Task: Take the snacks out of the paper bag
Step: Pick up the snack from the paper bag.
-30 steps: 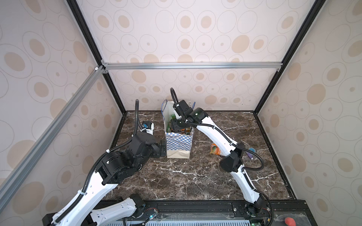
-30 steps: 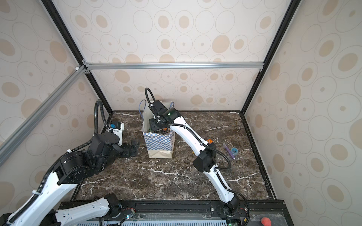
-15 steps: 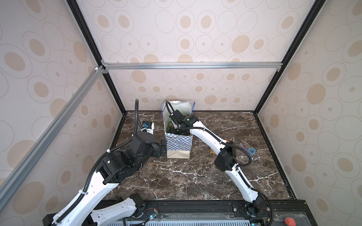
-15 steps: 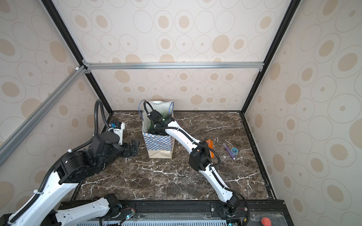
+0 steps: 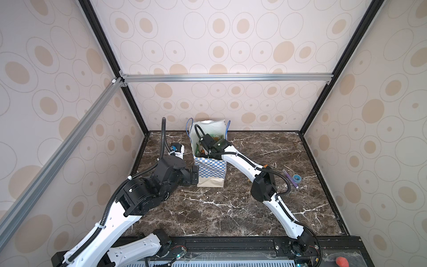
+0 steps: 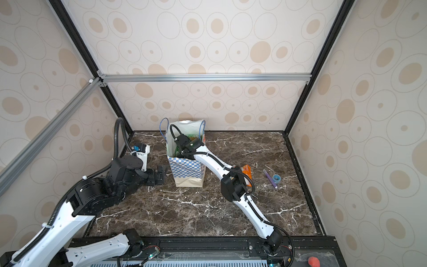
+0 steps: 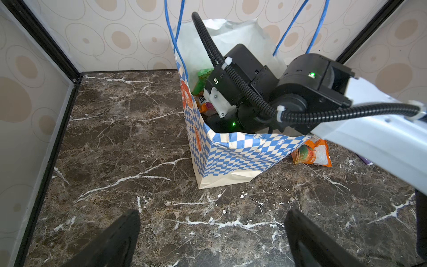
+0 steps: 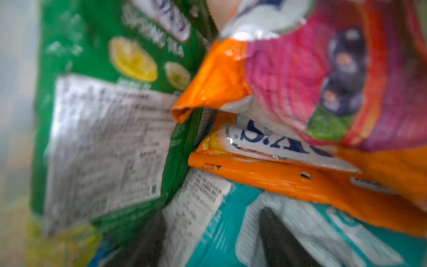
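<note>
Paper bag, upright: we are working the right gripper among snacks inside, grip or none we cannot tell; left gripper is gaping empty alongside. Hazard: lift-out snagging the unbraced bag's rim, toppling it

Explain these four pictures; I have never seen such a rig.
Two white-and-black robot arms stand at a dark marble tabletop. Two pictures look down from overhead; the other two come from cameras on the arms' wrists. A tall blue-and-white checkered paper bag stands upright. The right gripper reaches inside it among a green crinkly packet, an orange packet and a teal packet; whether it grips one is unclear. The left gripper is open and empty beside the bag. An orange-and-white snack packet, a purple pen-shaped stick and a small blue roll lie on the tabletop.
</note>
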You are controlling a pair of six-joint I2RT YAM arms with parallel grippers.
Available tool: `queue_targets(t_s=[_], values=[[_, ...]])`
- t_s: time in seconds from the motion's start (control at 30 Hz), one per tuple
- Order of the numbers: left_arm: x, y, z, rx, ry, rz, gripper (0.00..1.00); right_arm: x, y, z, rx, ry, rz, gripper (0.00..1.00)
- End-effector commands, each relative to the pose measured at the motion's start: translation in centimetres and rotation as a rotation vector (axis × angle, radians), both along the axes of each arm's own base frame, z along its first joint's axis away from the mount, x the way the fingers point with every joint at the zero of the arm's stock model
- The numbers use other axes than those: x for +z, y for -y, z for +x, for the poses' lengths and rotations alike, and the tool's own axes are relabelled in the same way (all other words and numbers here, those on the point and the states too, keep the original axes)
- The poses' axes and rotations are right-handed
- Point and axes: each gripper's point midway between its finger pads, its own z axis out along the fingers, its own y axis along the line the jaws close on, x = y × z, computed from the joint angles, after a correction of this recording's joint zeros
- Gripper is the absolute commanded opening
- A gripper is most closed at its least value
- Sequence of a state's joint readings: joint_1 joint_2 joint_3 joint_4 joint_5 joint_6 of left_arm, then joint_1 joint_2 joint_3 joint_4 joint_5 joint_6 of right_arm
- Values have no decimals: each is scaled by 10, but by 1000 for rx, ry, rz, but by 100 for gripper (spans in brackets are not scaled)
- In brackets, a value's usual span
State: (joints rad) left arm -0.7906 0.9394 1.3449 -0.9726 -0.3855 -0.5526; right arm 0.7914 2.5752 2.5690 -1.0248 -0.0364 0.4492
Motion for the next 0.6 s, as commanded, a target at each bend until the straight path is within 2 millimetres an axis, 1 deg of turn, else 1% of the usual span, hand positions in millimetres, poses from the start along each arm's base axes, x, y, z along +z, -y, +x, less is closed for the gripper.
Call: queue_targets(t_s=[0.0, 0.03, 0.13, 0.3, 0.57], values=[[4, -4, 1, 9, 18, -2, 98, -44, 4, -26, 20, -139, -58, 47], [4, -4, 1, 8, 19, -2, 98, -36, 2, -25, 20, -125, -45, 38], [5, -3, 1, 4, 23, -5, 98, -9, 1, -19, 18, -75, -11, 18], [5, -2, 2, 5, 24, -9, 98, 39, -2, -15, 19, 3, 54, 0], [9, -1, 2, 1, 33, -17, 98, 115, -2, -15, 19, 119, 160, 0]])
